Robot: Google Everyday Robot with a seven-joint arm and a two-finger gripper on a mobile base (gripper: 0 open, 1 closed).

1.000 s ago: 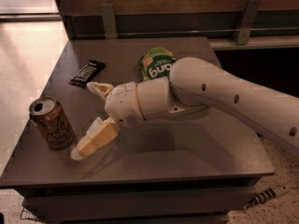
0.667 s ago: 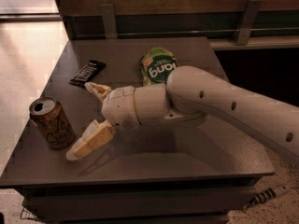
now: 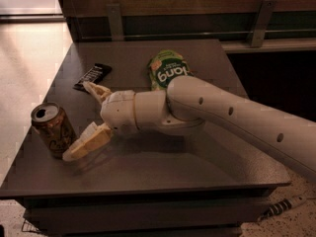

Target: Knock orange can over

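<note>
While the dark table [image 3: 197,181] fills most of the view and carries all the things, the white arm [image 3: 237,117] reaches in from the right and lies low across its middle. At the arm's left end the gripper [image 3: 77,121] is spread wide open and grips nothing. One finger points up and left toward the far side of the table. The other finger [image 3: 86,142] slants down and left, with its tip at the foot of the can. Whether that tip touches the can cannot be told.

Behind the arm, near the far edge, a green bag [image 3: 169,70] lies flat, partly hidden by the arm.

Near the table's front left corner stands the orange can [image 3: 53,130], on its base, its silver top up and open end showing, just left of the lower finger.

A black candy bar [image 3: 93,76] lies farther back on the left, near the upper finger and apart from the can.
</note>
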